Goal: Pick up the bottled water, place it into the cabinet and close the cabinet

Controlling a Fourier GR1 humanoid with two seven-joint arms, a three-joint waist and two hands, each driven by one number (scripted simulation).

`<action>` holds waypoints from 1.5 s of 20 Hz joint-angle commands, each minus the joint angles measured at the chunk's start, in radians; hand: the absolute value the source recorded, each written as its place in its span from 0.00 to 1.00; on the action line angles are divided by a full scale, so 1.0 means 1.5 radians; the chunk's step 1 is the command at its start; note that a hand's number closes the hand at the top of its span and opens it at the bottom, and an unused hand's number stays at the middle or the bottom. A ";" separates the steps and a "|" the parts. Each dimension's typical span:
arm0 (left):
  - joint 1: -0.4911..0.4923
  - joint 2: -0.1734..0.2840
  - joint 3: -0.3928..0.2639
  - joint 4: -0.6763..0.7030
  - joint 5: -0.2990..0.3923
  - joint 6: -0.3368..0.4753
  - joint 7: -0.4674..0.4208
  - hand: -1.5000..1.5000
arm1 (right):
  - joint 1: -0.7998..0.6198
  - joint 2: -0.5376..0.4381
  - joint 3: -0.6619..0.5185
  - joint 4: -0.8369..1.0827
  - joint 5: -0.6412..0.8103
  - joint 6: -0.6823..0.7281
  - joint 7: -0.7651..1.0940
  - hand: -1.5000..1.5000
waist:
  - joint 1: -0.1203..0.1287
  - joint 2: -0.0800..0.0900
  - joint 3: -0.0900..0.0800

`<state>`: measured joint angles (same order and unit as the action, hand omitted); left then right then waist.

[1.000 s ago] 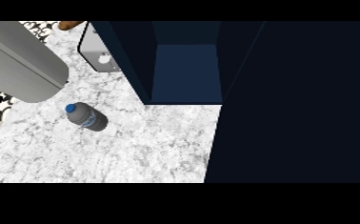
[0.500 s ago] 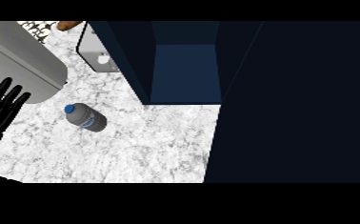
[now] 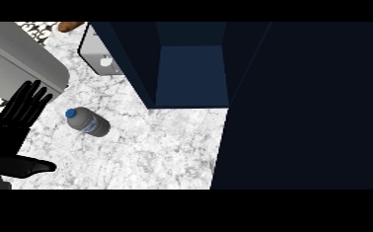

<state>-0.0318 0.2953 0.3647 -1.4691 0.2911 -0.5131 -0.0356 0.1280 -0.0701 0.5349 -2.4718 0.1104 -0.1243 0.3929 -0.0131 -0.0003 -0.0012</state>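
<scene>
The black left hand [image 3: 18, 122], cut off by the left edge, shows straight spread fingers, holding nothing. The clear blue-capped water bottle [image 3: 87, 122] stands on the white marbled counter [image 3: 160, 152], just beside it, before the open dark-blue cabinet [image 3: 191, 73].

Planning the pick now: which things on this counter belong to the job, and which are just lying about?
Job:
bottled water, upright on the marble counter
open cabinet
left hand, open beside the bottle

Lying about:
tall grey rounded object
small appliance
brown item at the far edge

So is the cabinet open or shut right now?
Open. The cabinet shows its blue interior with nothing inside, and the bottle stands out on the counter.
</scene>
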 commanded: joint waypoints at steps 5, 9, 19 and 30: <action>-0.047 -0.009 -0.021 0.189 -0.087 -0.002 -0.105 0.00 | -0.021 -0.008 0.039 -0.047 0.094 -0.032 0.046 0.00 | 0.001 0.000 0.000; -0.079 0.019 -0.015 0.314 -0.121 -0.028 -0.195 0.00 | 0.009 -0.049 -0.002 -0.067 0.055 -0.023 0.024 0.00 | -0.003 0.001 0.000; -0.163 0.016 -0.040 0.589 -0.228 0.005 -0.428 0.00 | -0.024 -0.049 0.023 -0.049 0.068 -0.054 0.024 0.00 | -0.009 0.003 -0.002; -0.234 0.010 -0.024 0.757 -0.237 0.052 -0.544 0.00 | 0.028 -0.093 0.050 -0.079 0.055 -0.068 0.002 0.00 | -0.017 0.004 -0.002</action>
<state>-0.3730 0.3439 0.3326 -0.4067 -0.0469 -0.4364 -0.7305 0.0995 -0.1676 0.5879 -2.4736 0.1282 -0.2332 0.3915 -0.0318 0.0044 -0.0035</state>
